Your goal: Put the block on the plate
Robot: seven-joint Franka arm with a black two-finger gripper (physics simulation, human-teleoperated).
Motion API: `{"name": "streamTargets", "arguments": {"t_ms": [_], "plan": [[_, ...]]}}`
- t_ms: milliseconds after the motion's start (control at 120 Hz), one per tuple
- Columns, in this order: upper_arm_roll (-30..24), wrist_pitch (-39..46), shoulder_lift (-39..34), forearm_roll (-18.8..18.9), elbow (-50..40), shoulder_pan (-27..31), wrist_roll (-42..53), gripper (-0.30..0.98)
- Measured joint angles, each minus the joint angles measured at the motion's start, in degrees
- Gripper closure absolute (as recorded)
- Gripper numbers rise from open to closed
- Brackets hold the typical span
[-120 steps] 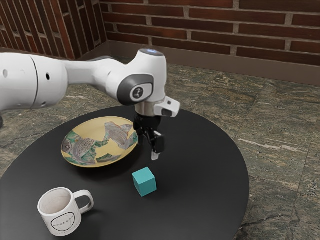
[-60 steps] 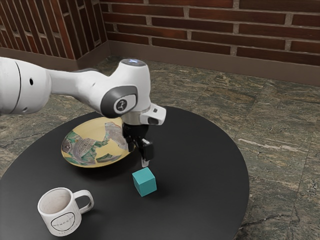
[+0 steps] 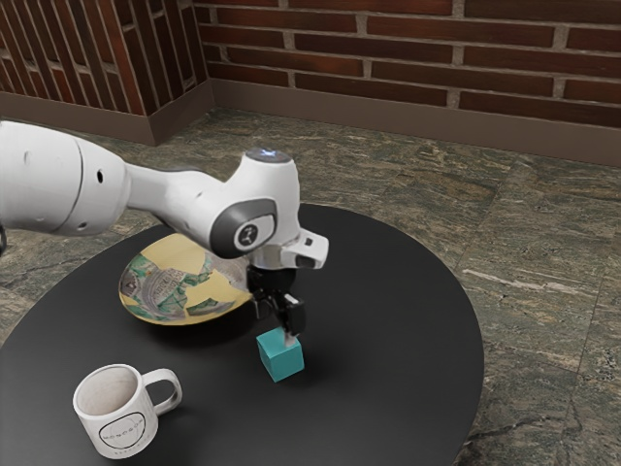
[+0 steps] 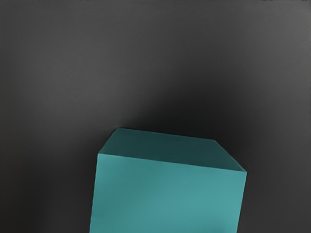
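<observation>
The block [image 3: 279, 360] sits on a round black table [image 3: 398, 301], over a stone floor [image 3: 543, 243] by a brick wall [image 3: 417, 49]. Above it the gripper [image 3: 274, 327] stands open, holding nothing. The exterior view has a patterned plate [image 3: 175, 282] behind the block and a mug [image 3: 116, 427] nearer the camera, its lettering too small to read; the wrist view gives the block's darker side.
</observation>
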Motion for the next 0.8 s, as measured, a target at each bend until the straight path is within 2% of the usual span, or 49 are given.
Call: {"name": "streamTargets", "arguments": {"t_ms": [567,800], "plan": [[-0.53,2.32,6.03,-0.19,1.55,0.01,-0.07,0.01],[-0.49,3.13,7.24,-0.88,1.45,0.08,-0.05,0.13]]}}
